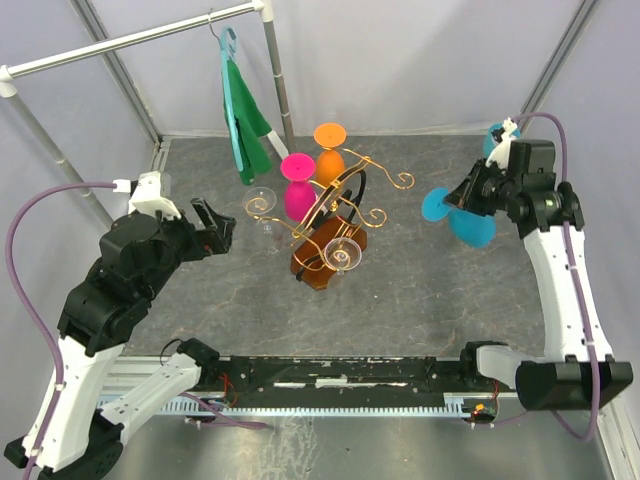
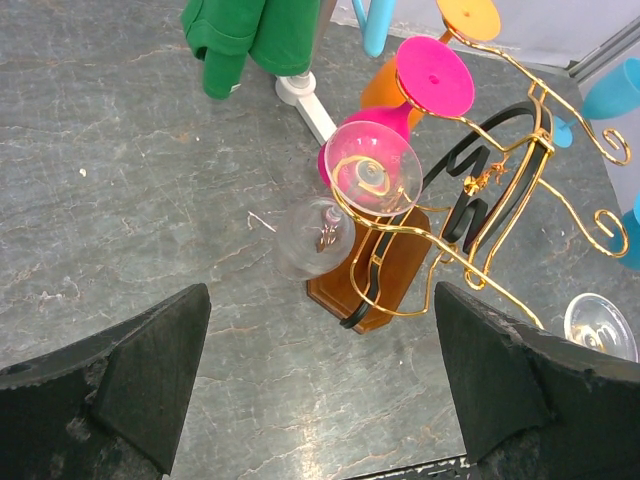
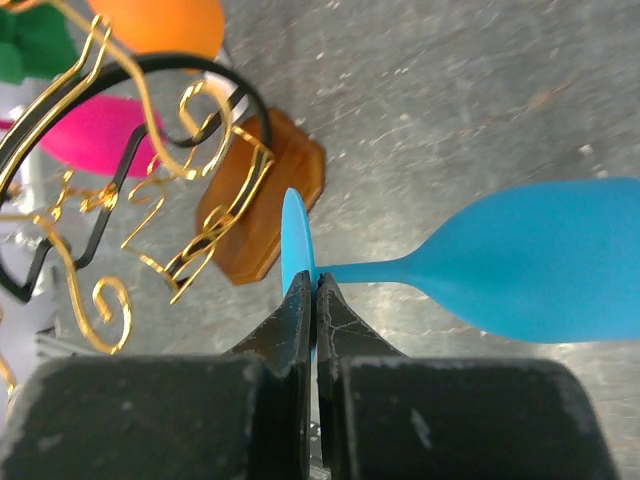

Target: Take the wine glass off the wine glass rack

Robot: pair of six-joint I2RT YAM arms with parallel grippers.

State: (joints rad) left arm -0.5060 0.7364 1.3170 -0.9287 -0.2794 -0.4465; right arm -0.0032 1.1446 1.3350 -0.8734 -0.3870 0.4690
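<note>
Top external view: the wine glass rack point(image 1: 335, 225) stands near the middle of the grey table point(image 1: 420, 300), gold scroll arms spread over a black loop and an amber-brown base. The blue wine glass point(image 1: 470, 228) is off the rack, to its right and apart from the nearest scroll end. It lies roughly level, with its foot toward the rack and its bowl pointing away. The right gripper point(image 1: 470, 192) grasps it. In the right wrist view the jaws of the right gripper point(image 3: 313, 300) are clamped together on the thin edge of the foot, just beside the stem, and the bowl of the blue wine glass point(image 3: 540, 260) extends to the side. The left gripper point(image 1: 215, 228) sits left of the rack with its jaws spread wide and nothing between them. Its fingers point(image 2: 130, 380) frame the rack in the left wrist view. A pink glass point(image 1: 297, 190), an orange glass point(image 1: 330, 150) and two clear glasses point(image 1: 343, 255) hang on the rack. Behind it, a green garment point(image 1: 250, 120) hangs from a white rail point(image 1: 130, 40).
</note>
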